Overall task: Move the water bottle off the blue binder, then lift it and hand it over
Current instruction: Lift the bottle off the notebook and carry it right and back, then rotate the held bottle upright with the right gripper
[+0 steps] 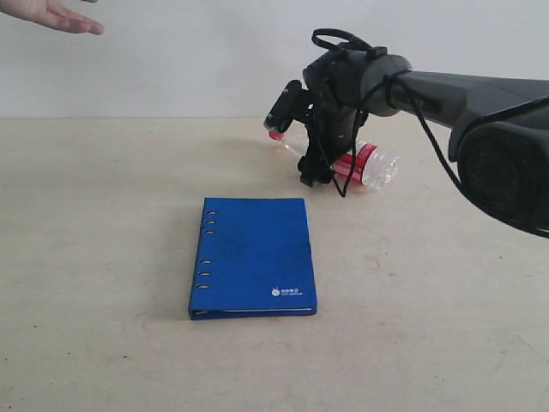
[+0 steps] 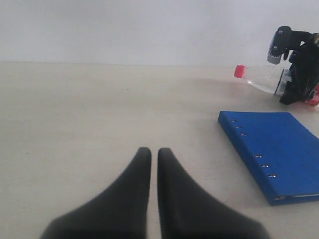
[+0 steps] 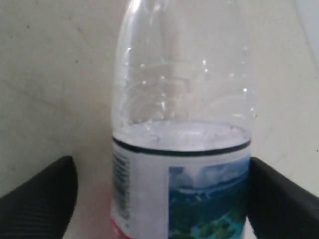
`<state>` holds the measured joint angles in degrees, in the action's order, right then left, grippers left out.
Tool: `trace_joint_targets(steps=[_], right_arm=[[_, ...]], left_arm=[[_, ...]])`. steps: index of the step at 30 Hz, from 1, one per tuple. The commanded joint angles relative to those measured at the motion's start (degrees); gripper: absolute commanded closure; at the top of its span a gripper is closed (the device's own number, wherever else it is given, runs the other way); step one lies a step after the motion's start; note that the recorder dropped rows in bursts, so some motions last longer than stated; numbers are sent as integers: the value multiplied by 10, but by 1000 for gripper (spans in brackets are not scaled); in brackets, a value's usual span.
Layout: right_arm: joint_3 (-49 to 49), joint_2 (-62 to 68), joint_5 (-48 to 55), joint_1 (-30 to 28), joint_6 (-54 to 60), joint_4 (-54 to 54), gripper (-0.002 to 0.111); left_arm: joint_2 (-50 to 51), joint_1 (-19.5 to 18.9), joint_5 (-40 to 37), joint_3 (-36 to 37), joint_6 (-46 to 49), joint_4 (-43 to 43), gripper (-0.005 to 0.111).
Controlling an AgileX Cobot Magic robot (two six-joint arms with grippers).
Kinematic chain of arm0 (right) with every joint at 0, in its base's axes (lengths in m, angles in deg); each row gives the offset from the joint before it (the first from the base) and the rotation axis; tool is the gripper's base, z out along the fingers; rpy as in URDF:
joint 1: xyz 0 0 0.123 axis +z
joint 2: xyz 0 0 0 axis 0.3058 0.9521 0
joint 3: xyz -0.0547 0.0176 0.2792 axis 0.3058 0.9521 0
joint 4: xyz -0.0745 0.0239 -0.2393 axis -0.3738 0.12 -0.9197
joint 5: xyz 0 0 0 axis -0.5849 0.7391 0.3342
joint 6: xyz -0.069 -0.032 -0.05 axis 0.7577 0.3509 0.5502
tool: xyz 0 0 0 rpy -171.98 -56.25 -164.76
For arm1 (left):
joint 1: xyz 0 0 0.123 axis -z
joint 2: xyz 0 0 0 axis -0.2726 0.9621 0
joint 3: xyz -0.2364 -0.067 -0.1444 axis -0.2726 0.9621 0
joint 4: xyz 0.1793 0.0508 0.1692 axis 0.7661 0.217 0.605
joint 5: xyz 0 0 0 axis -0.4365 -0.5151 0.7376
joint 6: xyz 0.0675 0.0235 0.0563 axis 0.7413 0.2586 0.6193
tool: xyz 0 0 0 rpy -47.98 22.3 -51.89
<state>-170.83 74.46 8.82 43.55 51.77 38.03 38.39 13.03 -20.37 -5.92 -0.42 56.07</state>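
Shows the water bottle (image 1: 371, 165) on its side, upper centre, clear of the blue binder (image 1: 253, 257), right gripper (image 1: 319, 163) spread around it, left gripper (image 2: 153, 152) pressed together. Seems to call next for clamping, then lifting toward the open hand (image 1: 60, 15), upper left.

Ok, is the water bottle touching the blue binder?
Apart. The exterior view shows bare table between the water bottle and the blue binder; the left wrist view shows the same gap.
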Motion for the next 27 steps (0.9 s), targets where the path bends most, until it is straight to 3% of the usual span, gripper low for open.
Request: trace_joint_targets(steps=[1, 4, 9, 14, 17, 23, 27], right_arm=[[13, 23, 19, -5, -2, 20, 57], [13, 23, 7, -5, -36, 20, 69], [13, 23, -8, -5, -87, 17, 73], [13, 13, -30, -8, -199, 24, 97], [13, 4, -55, -24, -215, 82, 109], [16, -17, -139, -81, -153, 296, 108], [16, -37, -117, -92, -60, 329, 108]], left_arm=[[-2, 0, 8, -1, -5, -4, 102], [-2, 0, 8, -1, -5, -4, 102], [-2, 0, 8, -1, -5, -4, 102], [-2, 0, 8, -1, -5, -4, 102], [-2, 0, 8, -1, -5, -4, 102], [-2, 0, 8, -1, -5, -4, 102], [-2, 0, 8, -1, -5, -4, 102]])
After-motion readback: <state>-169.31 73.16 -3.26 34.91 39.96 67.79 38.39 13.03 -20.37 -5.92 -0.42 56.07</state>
